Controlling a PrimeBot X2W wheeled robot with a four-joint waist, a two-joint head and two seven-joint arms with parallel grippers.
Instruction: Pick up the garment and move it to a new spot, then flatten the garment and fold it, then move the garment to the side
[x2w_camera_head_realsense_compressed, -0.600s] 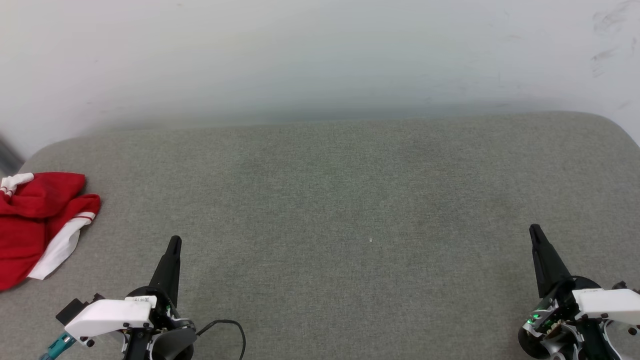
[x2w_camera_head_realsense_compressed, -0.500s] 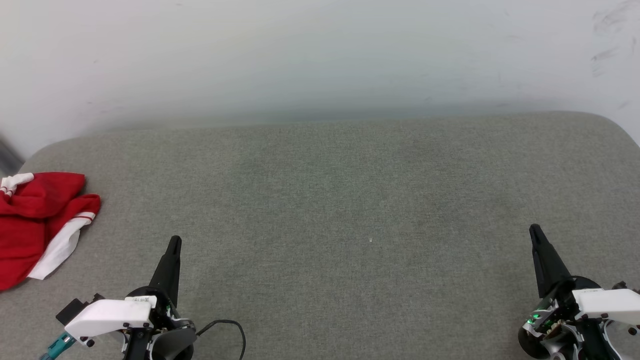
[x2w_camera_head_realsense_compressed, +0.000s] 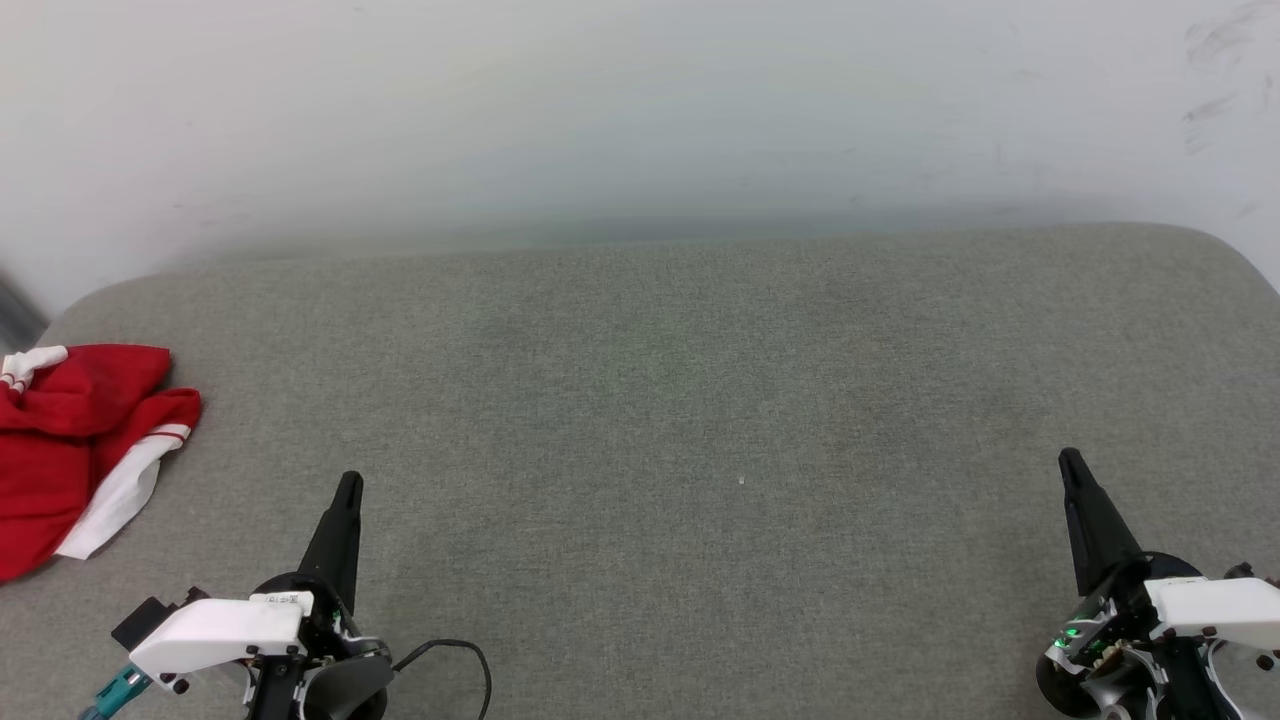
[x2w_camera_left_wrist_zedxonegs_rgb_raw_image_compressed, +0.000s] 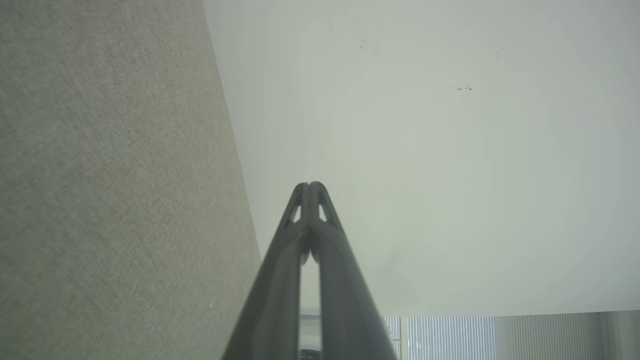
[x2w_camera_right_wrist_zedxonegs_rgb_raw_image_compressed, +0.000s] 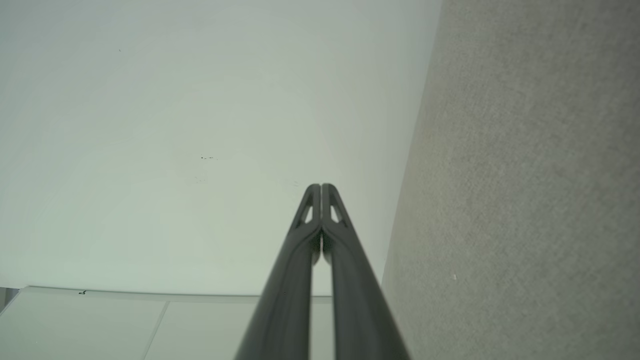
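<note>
With the left tool (x2w_camera_head_realsense_compressed: 348, 482) and right tool (x2w_camera_head_realsense_compressed: 1066, 460) both pinched shut and empty, a clumsy reach could shove the crumpled shirt (x2w_camera_head_realsense_compressed: 60, 440) (lying at the left edge of the counter (x2w_camera_head_realsense_compressed: 700, 400)) overboard.

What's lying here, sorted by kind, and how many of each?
Shirt: 1, red and white, crumpled
Grippers: 2, left gripper and right gripper, both shut
Grey pad: 1
Total: 4

Garment (x2w_camera_head_realsense_compressed: 70, 440) lies far left on cushion (x2w_camera_head_realsense_compressed: 700, 400); wall (x2w_camera_head_realsense_compressed: 640, 110) behind.
</note>
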